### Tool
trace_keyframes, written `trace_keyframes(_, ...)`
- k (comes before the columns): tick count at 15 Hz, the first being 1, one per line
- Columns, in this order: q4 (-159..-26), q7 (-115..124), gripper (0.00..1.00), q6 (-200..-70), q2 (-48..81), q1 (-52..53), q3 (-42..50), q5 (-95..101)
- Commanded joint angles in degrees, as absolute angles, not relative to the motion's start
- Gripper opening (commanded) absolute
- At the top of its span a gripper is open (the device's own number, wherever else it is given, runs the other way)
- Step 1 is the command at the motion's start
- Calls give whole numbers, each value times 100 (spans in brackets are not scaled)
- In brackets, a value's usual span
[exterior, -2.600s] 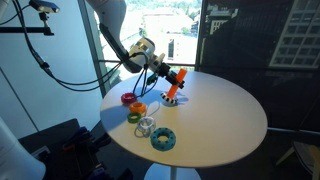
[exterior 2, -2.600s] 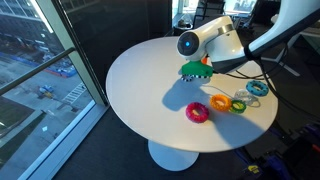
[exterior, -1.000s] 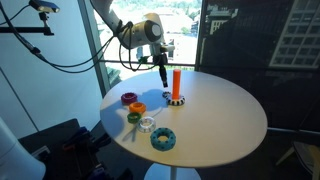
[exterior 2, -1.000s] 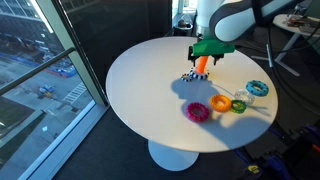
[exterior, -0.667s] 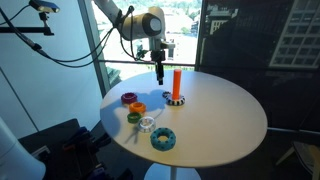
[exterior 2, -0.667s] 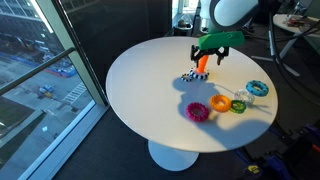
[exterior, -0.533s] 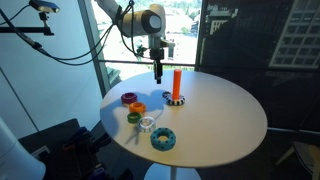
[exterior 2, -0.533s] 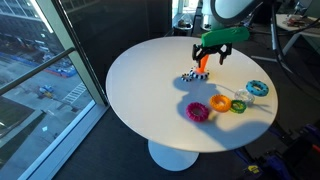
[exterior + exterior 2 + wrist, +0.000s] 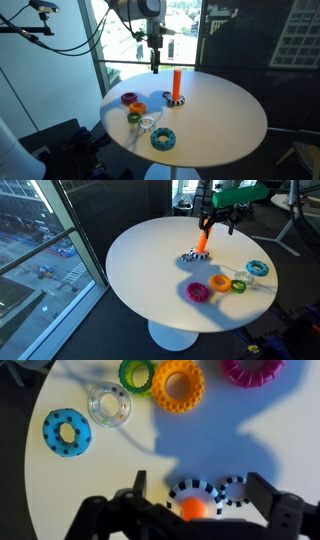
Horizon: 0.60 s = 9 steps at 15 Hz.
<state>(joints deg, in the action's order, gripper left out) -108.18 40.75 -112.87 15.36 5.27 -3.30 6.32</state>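
Observation:
An orange peg [image 9: 175, 83] stands upright on its black-and-white checkered base [image 9: 176, 100] on the round white table [image 9: 220, 115]. It also shows in the other exterior view [image 9: 203, 240]. My gripper [image 9: 153, 62] [image 9: 220, 222] hangs open and empty in the air near the peg. In the wrist view the open jaws [image 9: 200, 488] frame the peg's orange top [image 9: 193, 510] from above. A small checkered ring [image 9: 236, 489] lies beside the base.
Several rings lie near the table edge: magenta [image 9: 128, 98] [image 9: 252, 370], orange [image 9: 138, 108] [image 9: 179, 384], green [image 9: 134, 117] [image 9: 137, 372], clear [image 9: 147, 125] [image 9: 108, 405], blue [image 9: 163, 139] [image 9: 67, 432]. Windows stand behind the table.
The peg leaned between my gripper's open fingers and now stands upright; my gripper rose up and off to one side. The rings have not moved.

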Motion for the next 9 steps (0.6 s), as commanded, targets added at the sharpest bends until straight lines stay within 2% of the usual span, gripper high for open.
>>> trace_keyframes(1,-10939,3818,100,-11155,1079,561,-272,396)
trace_keyframes(9,-11059,3653,100,-11253,429,526,-321,162)
